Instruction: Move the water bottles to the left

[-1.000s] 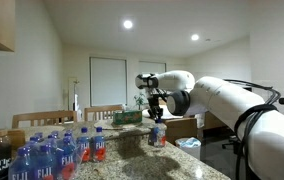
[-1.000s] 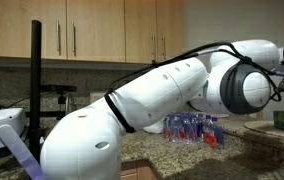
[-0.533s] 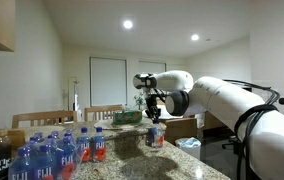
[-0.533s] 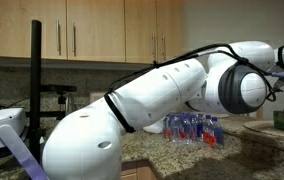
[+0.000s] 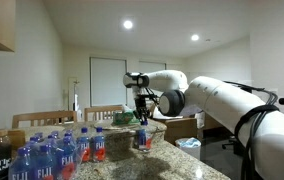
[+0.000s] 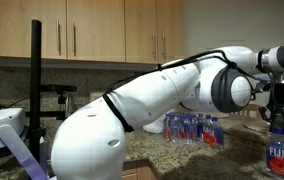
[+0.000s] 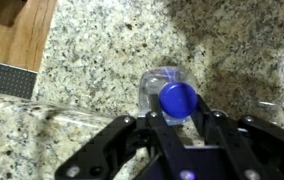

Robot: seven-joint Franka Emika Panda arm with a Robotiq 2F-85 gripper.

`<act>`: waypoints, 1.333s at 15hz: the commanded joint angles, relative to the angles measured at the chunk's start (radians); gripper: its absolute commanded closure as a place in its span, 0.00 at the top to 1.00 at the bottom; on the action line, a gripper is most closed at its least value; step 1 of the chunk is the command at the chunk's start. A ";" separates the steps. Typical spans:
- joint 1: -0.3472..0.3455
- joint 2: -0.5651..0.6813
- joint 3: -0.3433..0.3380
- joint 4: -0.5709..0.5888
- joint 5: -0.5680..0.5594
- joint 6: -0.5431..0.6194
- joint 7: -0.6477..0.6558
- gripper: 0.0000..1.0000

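- Lettering: the only readable text is "FIJI", on the blue labels of the FIJI pack. The same word shows on a blue label at the bottom corner of an exterior view.
- Small water bottles: blue caps and red labels, "FIJI" readable on the held one. They stand just beside the FIJI pack.
- gripper: clamped from above on one of them. This held bottle is well apart from the FIJI pack, beyond the red-label group. Can't tell whether its base touches the bench.
- bench: speckled beige-grey granite.
- Room: white walls, recessed ceiling lights, a pale door, and wooden chairs behind the FIJI pack.
- Wrist view only: the blue cap seen straight down, with fingers either side of the neck and the clear shoulder visible. Wood floor and a dark mat show past the bench edge.
- An exterior view only: a row of wood cabinets and a black pole. The white arm fills most of the frame, with a red-label cluster behind it.
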 commanded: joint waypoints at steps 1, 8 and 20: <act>0.035 -0.012 0.018 -0.015 0.032 0.025 0.091 0.09; 0.117 -0.022 0.044 -0.018 0.068 0.057 0.199 0.09; 0.251 -0.017 0.073 0.000 0.114 0.076 0.500 0.09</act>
